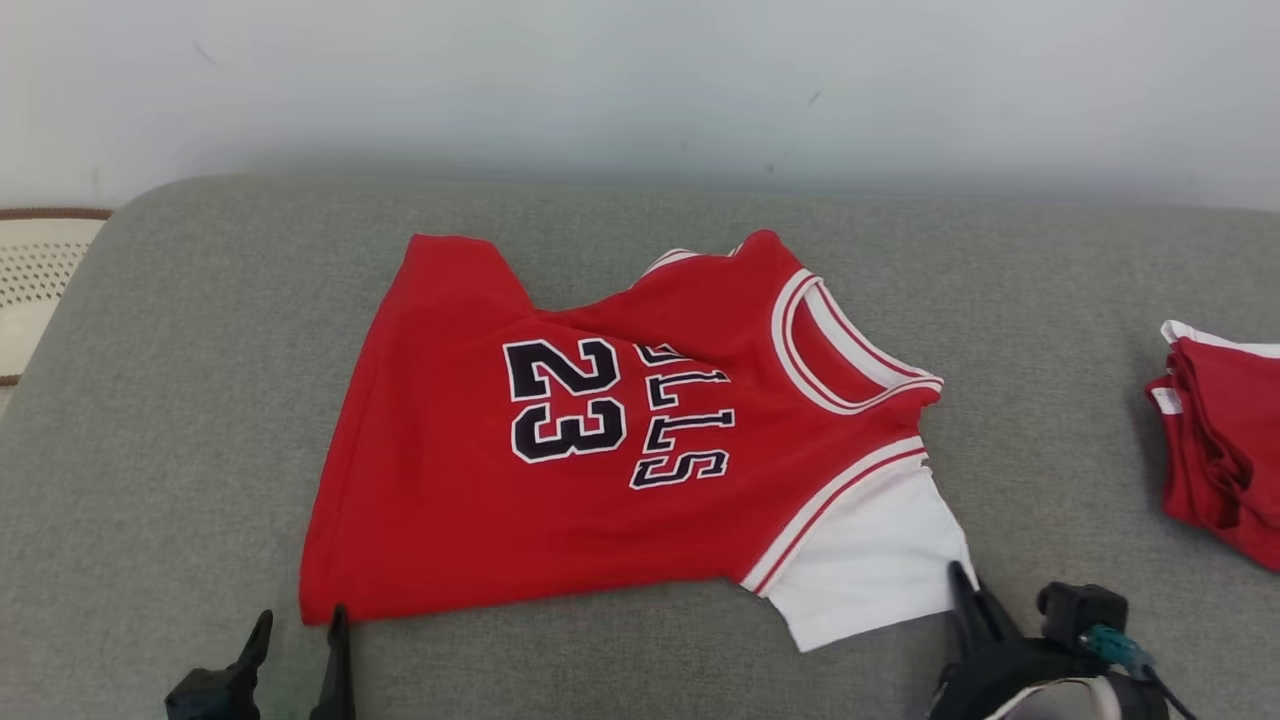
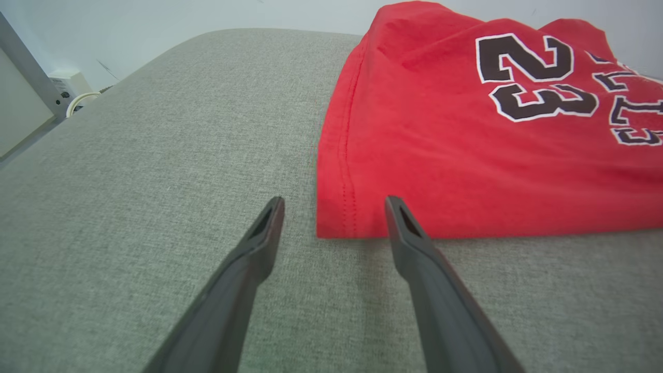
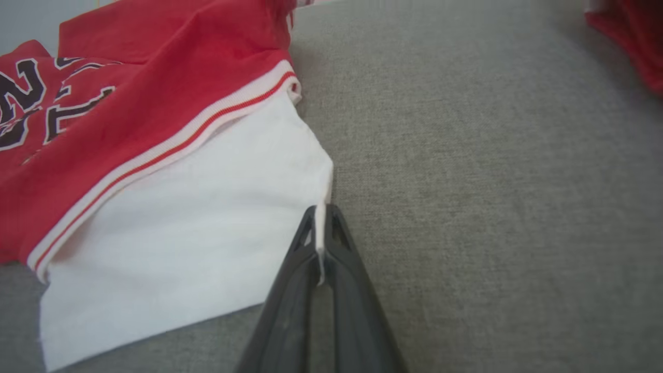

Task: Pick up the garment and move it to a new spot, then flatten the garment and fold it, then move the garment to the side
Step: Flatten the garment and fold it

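Right tool: pinching white sleeve edge, shirt at ten o'clock.
Left tool: spread wide, empty, hem corner at twelve o'clock.

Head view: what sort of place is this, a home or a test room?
Probably an indoor room set up for folding clothes, perhaps a test room. A grey padded surface stands against a plain pale wall; a red jersey lies spread on it, with a pile of red clothes further right.

Red pile cut off at rt edge, jersey lettering partly lost in fold
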Available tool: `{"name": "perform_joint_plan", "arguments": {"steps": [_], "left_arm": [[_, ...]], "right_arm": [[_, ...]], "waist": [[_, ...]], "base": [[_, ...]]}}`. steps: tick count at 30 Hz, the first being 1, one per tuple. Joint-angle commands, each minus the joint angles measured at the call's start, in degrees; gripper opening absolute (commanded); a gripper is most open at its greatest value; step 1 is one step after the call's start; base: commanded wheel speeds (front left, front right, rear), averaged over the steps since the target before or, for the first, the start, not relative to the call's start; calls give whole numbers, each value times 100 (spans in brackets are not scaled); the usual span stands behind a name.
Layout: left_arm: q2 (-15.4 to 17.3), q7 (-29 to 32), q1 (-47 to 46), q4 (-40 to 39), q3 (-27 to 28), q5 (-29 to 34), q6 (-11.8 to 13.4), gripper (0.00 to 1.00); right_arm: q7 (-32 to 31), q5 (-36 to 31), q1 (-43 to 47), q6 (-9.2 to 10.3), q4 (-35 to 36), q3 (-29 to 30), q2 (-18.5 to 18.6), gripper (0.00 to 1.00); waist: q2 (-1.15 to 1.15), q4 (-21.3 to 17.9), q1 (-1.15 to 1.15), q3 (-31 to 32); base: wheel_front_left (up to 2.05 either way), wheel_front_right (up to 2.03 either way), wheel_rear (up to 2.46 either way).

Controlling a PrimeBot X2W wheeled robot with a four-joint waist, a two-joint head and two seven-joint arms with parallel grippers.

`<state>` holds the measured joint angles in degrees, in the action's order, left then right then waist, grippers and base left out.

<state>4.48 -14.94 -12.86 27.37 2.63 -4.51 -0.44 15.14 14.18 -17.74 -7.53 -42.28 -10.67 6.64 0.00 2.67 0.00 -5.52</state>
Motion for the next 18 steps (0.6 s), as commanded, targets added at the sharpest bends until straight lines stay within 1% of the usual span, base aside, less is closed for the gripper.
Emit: {"name": "perform_joint_plan", "arguments": {"steps": [1,5,13,15,18], "left_arm": [[-23,-36,109,-15,-16,16,15,100],[-37,-36,184,-6,54,-55,-47,100],[-114,-36,301,44,79,-218,-163,100],[-131,-36,323,76,41,-234,-223,100],[-141,-36,351,80,20,-415,-368,100]], "right_arm": [[-3,30,153,8,56,79,98,0],[-3,6,361,8,353,286,201,0],[-3,-29,690,8,670,244,277,0],[-2,-31,690,8,702,247,287,0],[-3,-57,670,8,727,259,293,0]], "waist": [[0,-100,0,75],[0,-262,0,213],[0,-504,0,294],[0,-525,0,287],[0,-550,0,275]], "base": [[0,0,0],[0,0,0],[0,0,0],[0,0,0],[0,0,0]]}}
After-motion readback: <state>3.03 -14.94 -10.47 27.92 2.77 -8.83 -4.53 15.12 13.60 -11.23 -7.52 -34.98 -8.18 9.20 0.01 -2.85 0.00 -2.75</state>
